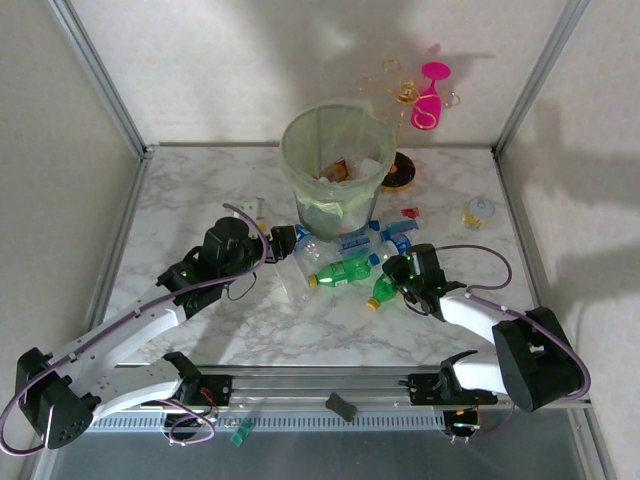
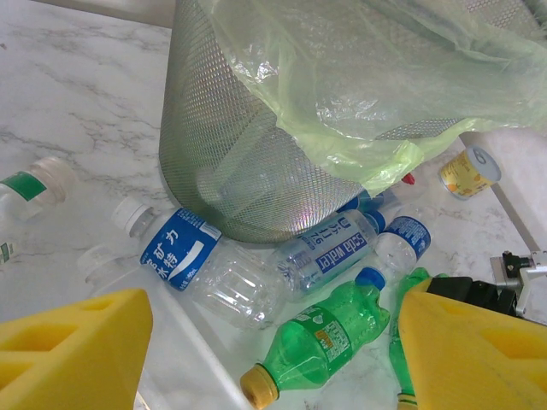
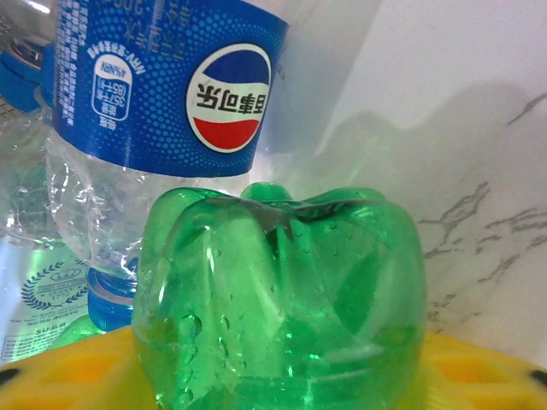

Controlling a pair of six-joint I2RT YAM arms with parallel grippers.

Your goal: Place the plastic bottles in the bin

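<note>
The bin (image 1: 300,172), pale green mesh with a green liner (image 2: 359,94), stands at the back middle with bottles inside. Several plastic bottles lie at its foot: a green one with a yellow cap (image 1: 345,270) (image 2: 329,342), a clear one with a blue label (image 2: 192,260), a soda-water one (image 2: 329,248). My left gripper (image 1: 285,243) (image 2: 273,299) hovers open above them, holding nothing. My right gripper (image 1: 398,270) (image 3: 282,359) is closing on another green bottle (image 1: 382,290) (image 3: 282,290), whose base sticks out between the yellow pads. A blue-labelled bottle (image 3: 171,94) lies just beyond it.
A pink wine glass (image 1: 430,95) and a gold wire stand (image 1: 400,90) are at the back wall. A short yellow can (image 1: 479,211) (image 2: 468,171) sits right of the bin, a small red piece (image 1: 410,212) near it. A green-labelled bottle (image 2: 30,184) lies at the left.
</note>
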